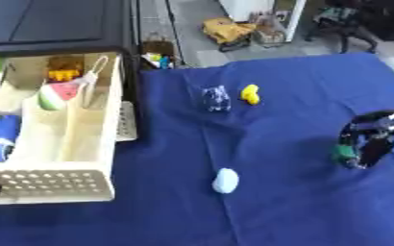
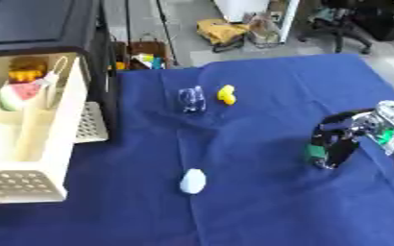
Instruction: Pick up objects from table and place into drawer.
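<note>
Your right hand (image 2: 339, 141) hangs over the blue cloth (image 2: 259, 202) at the right, fingers curled around a small green object (image 2: 315, 152). It appears light and rigid. The open drawer (image 1: 74, 144) lies well apart at the left. On the cloth remain a pale egg (image 1: 226, 180), probably smooth and slippery; take it across its middle. A yellow duck (image 1: 250, 93) and a dark toy (image 1: 216, 98) lie beyond.
</note>
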Action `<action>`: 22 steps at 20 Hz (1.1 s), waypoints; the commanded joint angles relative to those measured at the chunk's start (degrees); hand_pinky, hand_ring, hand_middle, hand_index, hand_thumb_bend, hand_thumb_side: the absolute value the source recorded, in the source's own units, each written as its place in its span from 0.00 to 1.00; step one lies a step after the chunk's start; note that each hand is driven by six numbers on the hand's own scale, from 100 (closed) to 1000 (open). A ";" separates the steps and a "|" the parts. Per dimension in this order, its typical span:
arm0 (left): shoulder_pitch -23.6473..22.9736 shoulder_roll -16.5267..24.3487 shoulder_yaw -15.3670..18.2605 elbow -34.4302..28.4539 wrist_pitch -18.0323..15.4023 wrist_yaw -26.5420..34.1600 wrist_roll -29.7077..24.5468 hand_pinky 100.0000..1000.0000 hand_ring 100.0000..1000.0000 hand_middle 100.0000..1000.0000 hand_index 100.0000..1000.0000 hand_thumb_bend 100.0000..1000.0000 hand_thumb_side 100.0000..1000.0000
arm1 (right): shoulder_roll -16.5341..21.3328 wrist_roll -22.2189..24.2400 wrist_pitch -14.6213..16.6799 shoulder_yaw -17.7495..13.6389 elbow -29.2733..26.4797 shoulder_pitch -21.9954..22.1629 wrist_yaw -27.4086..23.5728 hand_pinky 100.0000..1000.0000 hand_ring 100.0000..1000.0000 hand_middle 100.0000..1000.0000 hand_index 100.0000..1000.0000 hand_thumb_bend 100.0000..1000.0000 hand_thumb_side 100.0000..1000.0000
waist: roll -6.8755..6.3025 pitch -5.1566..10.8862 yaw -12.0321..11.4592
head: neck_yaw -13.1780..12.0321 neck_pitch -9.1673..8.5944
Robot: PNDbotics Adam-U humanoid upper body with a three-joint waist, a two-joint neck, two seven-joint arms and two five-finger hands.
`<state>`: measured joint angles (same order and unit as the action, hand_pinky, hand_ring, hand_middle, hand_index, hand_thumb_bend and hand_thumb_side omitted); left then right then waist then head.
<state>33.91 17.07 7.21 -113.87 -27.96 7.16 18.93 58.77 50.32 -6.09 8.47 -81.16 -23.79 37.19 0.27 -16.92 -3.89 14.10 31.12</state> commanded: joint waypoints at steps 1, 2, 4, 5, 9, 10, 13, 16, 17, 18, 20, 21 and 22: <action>0.94 0.52 0.01 -0.72 0.02 -0.23 -0.30 0.43 0.52 0.57 0.73 0.23 1.00 | 1.84 -0.86 -0.20 -0.54 -0.56 -1.01 -0.19 0.85 0.89 0.67 0.72 0.08 0.31 | 0.24 0.90 0.13 | 0.01 -0.56; 0.94 0.52 0.01 -0.72 0.03 -0.24 -0.31 0.43 0.52 0.57 0.73 0.23 1.00 | 1.87 -1.03 -0.24 -0.56 -0.69 -1.07 -0.23 0.85 0.89 0.67 0.72 0.07 0.31 | 0.27 0.91 0.14 | 0.00 -0.57; 0.93 0.52 0.02 -0.72 0.06 -0.27 -0.31 0.43 0.52 0.57 0.73 0.23 1.00 | 1.89 -1.41 -0.33 -0.62 -0.98 -1.22 -0.25 0.84 0.89 0.66 0.70 0.04 0.31 | 0.34 0.92 0.16 | -0.04 -0.65; 0.94 0.53 0.03 -0.72 0.06 -0.27 -0.31 0.43 0.52 0.57 0.73 0.23 1.00 | 1.88 -1.66 -0.40 -0.66 -1.13 -1.28 -0.23 0.84 0.89 0.66 0.70 0.04 0.31 | 0.37 0.93 0.17 | -0.05 -0.68; 0.94 0.53 0.02 -0.72 0.07 -0.27 -0.33 0.43 0.52 0.57 0.73 0.23 1.00 | 1.96 -2.58 -0.71 -0.80 -1.59 -1.51 0.02 0.84 0.89 0.64 0.66 0.00 0.33 | 0.47 0.99 0.23 | -0.12 -0.78; 0.93 0.53 0.02 -0.72 0.07 -0.27 -0.34 0.43 0.52 0.57 0.73 0.23 1.00 | 1.99 -2.80 -0.79 -0.84 -1.71 -1.58 0.11 0.84 0.88 0.64 0.66 0.00 0.33 | 0.49 1.00 0.24 | -0.14 -0.79; 0.92 0.53 0.01 -0.72 0.10 -0.27 -0.36 0.43 0.52 0.57 0.73 0.23 1.00 | 2.12 -3.36 -0.98 -0.93 -2.24 -1.88 0.43 0.84 0.88 0.63 0.64 0.00 0.34 | 0.57 1.03 0.29 | -0.18 -0.83; 0.90 0.56 0.01 -0.72 0.12 -0.27 -0.39 0.43 0.52 0.57 0.73 0.23 1.00 | 2.39 -3.89 -1.11 -1.06 -3.13 -2.30 0.85 0.84 0.88 0.61 0.62 0.00 0.36 | 0.63 1.07 0.32 | -0.27 -0.82; 0.89 0.57 0.01 -0.72 0.12 -0.27 -0.41 0.43 0.52 0.57 0.73 0.23 1.00 | 2.53 -4.11 -1.17 -1.14 -3.57 -2.52 1.10 0.84 0.88 0.61 0.62 0.00 0.36 | 0.65 1.09 0.32 | -0.30 -0.80; 0.89 0.57 0.00 -0.72 0.13 -0.27 -0.42 0.43 0.52 0.57 0.73 0.23 1.00 | 2.68 -4.27 -1.24 -1.20 -4.02 -2.72 1.37 0.84 0.88 0.61 0.61 0.00 0.37 | 0.68 1.11 0.33 | -0.32 -0.78; 0.86 0.57 0.00 -0.72 0.15 -0.27 -0.43 0.43 0.52 0.57 0.73 0.23 1.00 | 3.11 -4.50 -1.34 -1.31 -5.13 -3.33 2.06 0.84 0.88 0.61 0.61 0.00 0.39 | 0.75 1.15 0.36 | -0.34 -0.74; 0.85 0.59 0.00 -0.72 0.16 -0.28 -0.44 0.43 0.52 0.57 0.73 0.23 1.00 | 3.35 -4.60 -1.38 -1.39 -5.82 -3.73 2.48 0.84 0.88 0.61 0.61 0.00 0.40 | 0.79 1.19 0.38 | -0.35 -0.72; 0.83 0.61 0.00 -0.72 0.16 -0.28 -0.44 0.43 0.52 0.57 0.73 0.23 1.00 | 3.56 -4.66 -1.41 -1.48 -6.52 -4.14 2.88 0.84 0.88 0.61 0.60 0.00 0.41 | 0.84 1.23 0.39 | -0.37 -0.69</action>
<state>33.91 17.07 7.21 -113.87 -27.73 7.03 18.70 59.38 45.98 -7.43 8.11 -86.15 -27.03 39.26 0.92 -16.91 -3.57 13.81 31.08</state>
